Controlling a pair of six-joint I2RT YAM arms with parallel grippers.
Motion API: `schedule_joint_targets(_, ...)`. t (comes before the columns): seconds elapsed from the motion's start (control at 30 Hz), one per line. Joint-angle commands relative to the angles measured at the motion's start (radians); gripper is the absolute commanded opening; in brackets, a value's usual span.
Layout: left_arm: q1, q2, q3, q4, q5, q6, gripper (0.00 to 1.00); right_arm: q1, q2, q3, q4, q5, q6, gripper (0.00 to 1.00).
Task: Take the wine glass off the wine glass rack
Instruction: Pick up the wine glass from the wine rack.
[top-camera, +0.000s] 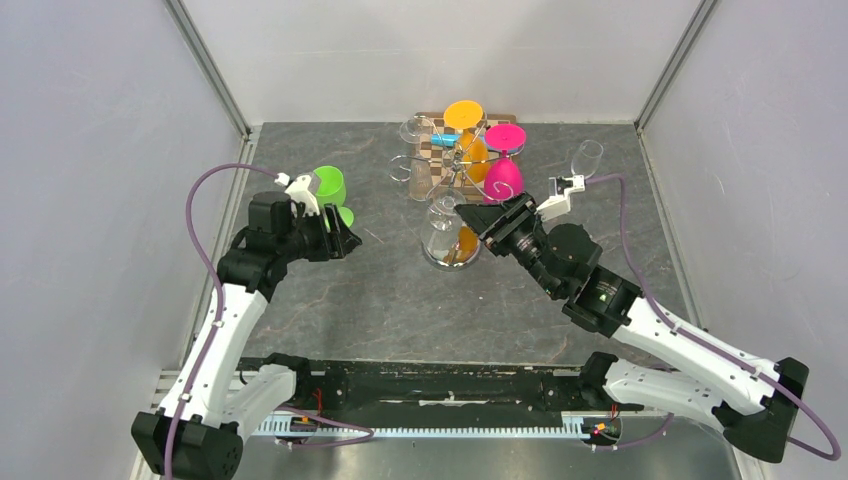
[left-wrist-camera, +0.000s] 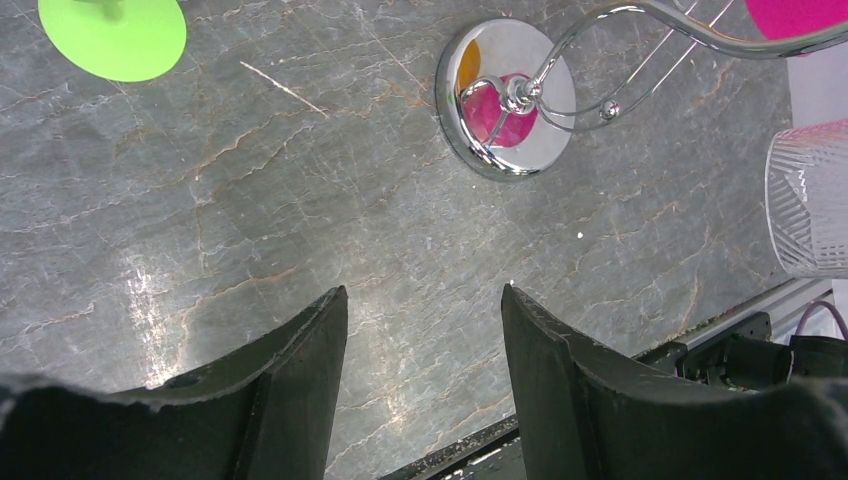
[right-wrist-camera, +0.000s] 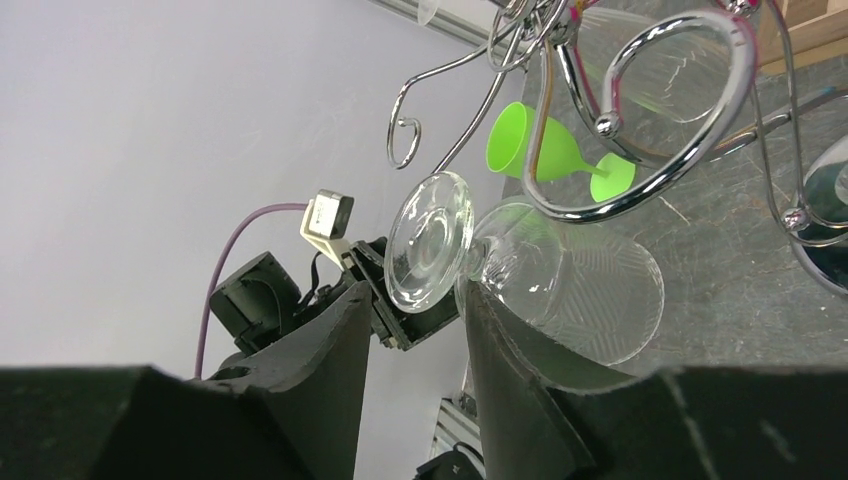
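The fingers of my right tool are matt black with rough edges; the wine glass rack is mirror-polished chrome, the wine glass clear glossy ribbed glass, the green goblet smooth plastic, the table grey veined stone, faintly shiny.

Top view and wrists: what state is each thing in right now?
rack: upright, glasses hanging from it.
near clear glass: hanging in a rack loop.
green glass: upright on the table, off the rack.
left fingers: open, empty.
right fingers: apart, flanking the near clear glass; grip unclear.
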Motion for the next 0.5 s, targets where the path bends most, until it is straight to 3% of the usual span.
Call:
schedule_joint_targets(0.0, -0.005, -0.019, -0.005, 0.024, -0.014, 0.025, 0.64, 0.007, -0.002, -0.009, 0.054, 0.06, 0.015, 0.42)
schedule_joint_targets(0.47, -0.008, -0.019, -0.007, 0.021, -0.02, 0.026, 0.64, 0.008, 0.039, 0.001, 0.093, 0.062, 0.022, 0.39)
